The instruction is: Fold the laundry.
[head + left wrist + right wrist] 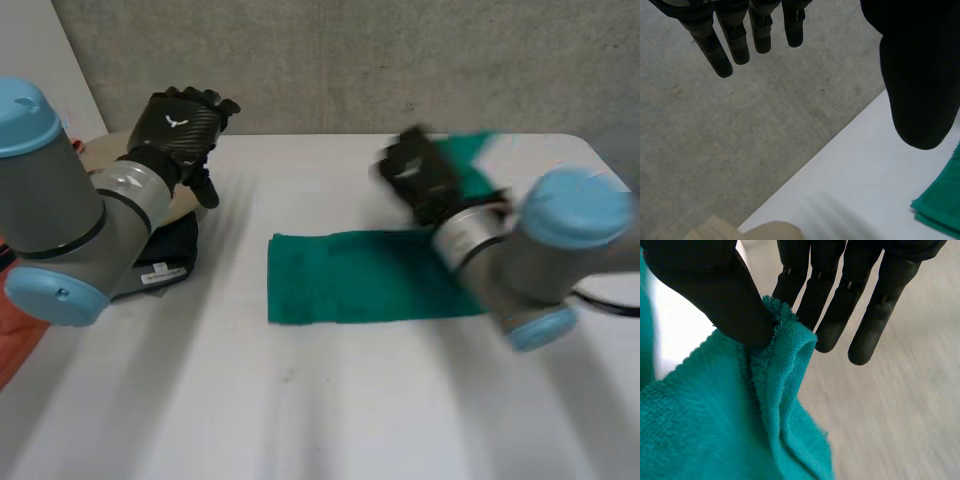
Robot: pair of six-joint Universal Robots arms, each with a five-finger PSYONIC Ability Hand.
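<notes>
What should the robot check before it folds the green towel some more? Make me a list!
1. Right hand holds the green towel: ok, thumb and fingers pinch its edge.
2. Pinched spot is a corner: cannot tell.
3. Rest of the towel lies flat on the white table: ok.
4. Left hand is free: ok, fingers straight, holding nothing.
5. Left hand is at the towel to help: not ok, it hovers off to the side, apart from it.
6. Dark cloth is out of the way: ok, apart from the towel.
</notes>
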